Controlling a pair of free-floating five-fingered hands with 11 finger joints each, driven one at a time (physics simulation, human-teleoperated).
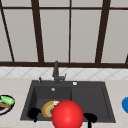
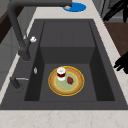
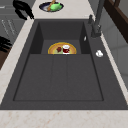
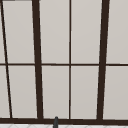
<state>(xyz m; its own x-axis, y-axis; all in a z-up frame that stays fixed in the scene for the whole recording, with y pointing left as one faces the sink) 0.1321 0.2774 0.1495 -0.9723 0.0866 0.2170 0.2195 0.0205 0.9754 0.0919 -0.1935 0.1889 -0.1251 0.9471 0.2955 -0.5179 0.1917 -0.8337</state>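
A yellow-rimmed plate (image 1: 45, 109) (image 2: 51, 82) (image 3: 51, 48) lies in the left basin of the black sink (image 1: 87, 97). On it stand a small red-and-white cup (image 2: 61, 73) (image 3: 66, 48) and a dark red bit of food (image 2: 70, 80). In the front view a big red ball (image 1: 67, 114) covers part of the plate at the sink's front edge. My left hand (image 1: 33, 113) (image 2: 122, 62) (image 3: 22, 8) hovers left of the ball, fingers relaxed, holding nothing. My right hand (image 1: 90, 117) (image 2: 113, 11) (image 3: 3, 43) hovers right of it, also open.
A dark faucet (image 1: 56, 71) (image 2: 15, 25) (image 3: 97, 17) rises behind the sink under a window. A dish with green food (image 1: 5, 103) (image 3: 51, 6) sits on the left counter. Something round and blue (image 1: 125, 104) (image 2: 74, 6) lies on the right counter.
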